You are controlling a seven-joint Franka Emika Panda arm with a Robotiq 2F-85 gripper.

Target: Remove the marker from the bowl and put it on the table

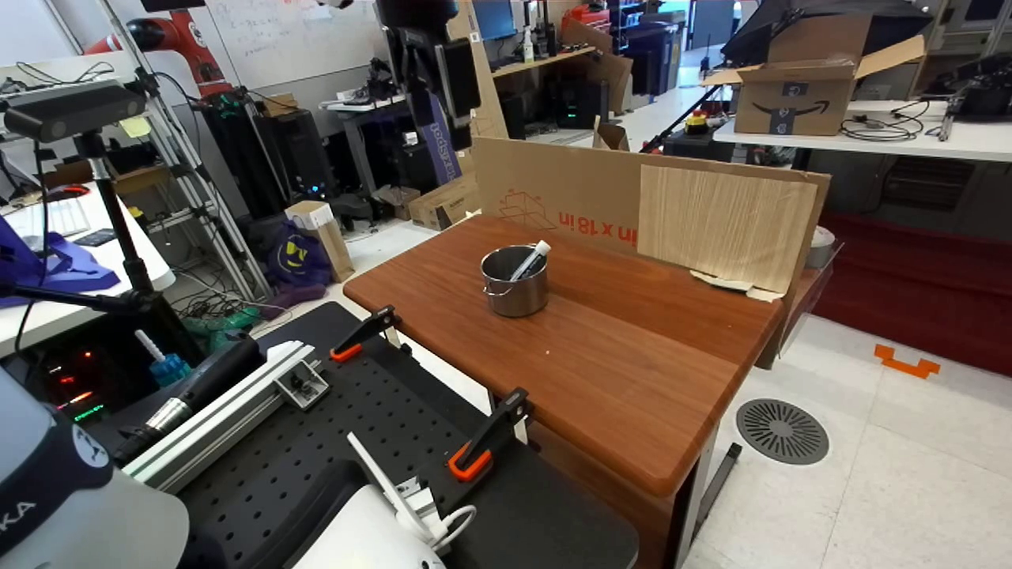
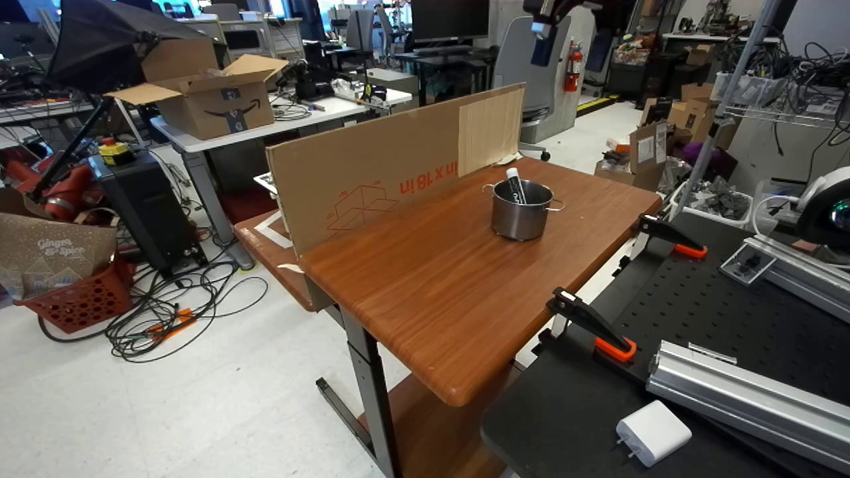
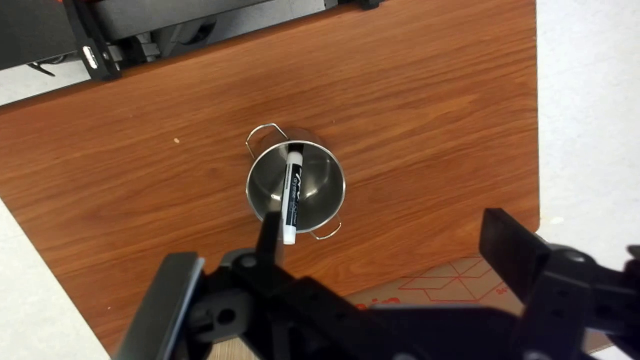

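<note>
The thin white-and-black plastic marker (image 3: 292,197) leans inside the shiny, round, grey metal bowl (image 1: 518,300) on the red-brown wooden desk (image 3: 425,125), one white end (image 1: 542,248) poking over the rim. The black pincer (image 3: 384,225) is spread wide and holds nothing. I guess the marker is light, hard and a bit slippery; grab that white end. Its tiny print may say "dry erase"; the flat tan cardboard wall (image 1: 581,178) says "x 18 in" upside down in red

I'm seeing my matt gripper (image 3: 382,220) low in frame, the metal bowl (image 3: 325,177) gleaming mid-frame, the table (image 3: 425,125) showing smooth, grained wood.
</note>
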